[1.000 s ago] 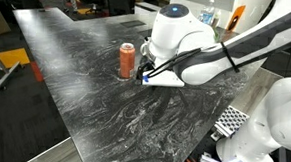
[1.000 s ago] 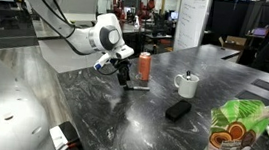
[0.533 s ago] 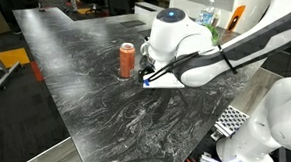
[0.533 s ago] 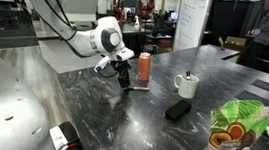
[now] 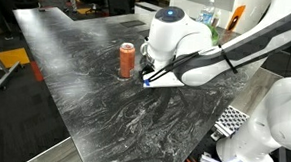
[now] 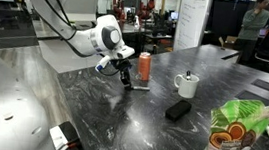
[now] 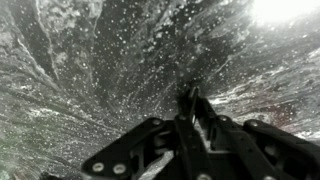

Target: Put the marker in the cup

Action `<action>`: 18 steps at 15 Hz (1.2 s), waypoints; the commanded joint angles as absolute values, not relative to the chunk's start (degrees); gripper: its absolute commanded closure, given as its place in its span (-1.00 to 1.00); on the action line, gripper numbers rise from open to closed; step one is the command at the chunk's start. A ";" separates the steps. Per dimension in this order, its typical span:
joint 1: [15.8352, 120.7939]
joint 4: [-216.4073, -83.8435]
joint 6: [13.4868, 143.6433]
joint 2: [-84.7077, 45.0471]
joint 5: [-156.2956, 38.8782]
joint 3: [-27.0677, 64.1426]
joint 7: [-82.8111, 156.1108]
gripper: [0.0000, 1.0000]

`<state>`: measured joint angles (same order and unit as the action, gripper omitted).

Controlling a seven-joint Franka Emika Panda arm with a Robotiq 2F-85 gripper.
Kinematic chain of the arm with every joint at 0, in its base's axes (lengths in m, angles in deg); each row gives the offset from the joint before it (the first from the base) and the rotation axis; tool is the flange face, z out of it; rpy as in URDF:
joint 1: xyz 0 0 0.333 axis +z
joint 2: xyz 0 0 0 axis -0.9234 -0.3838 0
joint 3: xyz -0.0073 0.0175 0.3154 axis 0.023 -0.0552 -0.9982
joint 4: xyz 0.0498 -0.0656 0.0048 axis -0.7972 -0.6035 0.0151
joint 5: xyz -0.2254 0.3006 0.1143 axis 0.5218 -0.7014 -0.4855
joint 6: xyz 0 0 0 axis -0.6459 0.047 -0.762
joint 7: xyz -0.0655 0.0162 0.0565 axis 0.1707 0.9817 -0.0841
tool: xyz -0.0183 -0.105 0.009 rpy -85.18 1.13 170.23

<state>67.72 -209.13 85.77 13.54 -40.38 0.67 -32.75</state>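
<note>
In the wrist view my gripper [image 7: 190,108] points down at the dark marbled table [image 7: 90,60], its fingers drawn together on a thin dark stick, the marker [image 7: 187,97], which pokes out past the tips. In an exterior view the gripper [image 6: 126,82] stands low over the table just beside the orange can [image 6: 144,68]; the marker is too thin to make out there. The cup [image 6: 186,85], a white mug with a side handle, stands on the far side of the can from the gripper. In an exterior view the arm's white wrist [image 5: 178,38] hides the cup.
The orange can [image 5: 127,60] stands close to the fingers. A flat black block [image 6: 177,110] lies in front of the cup, and a green and orange snack bag [image 6: 234,131] stands at the table's near corner. The table edge [image 5: 77,138] runs near the arm's base.
The jaws have come together from wide open onto the marker. The arm has hardly moved; can, cup and block are where they were.
</note>
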 commanded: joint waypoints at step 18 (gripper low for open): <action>69.15 -210.29 78.78 39.51 -53.54 7.26 -26.05 0.94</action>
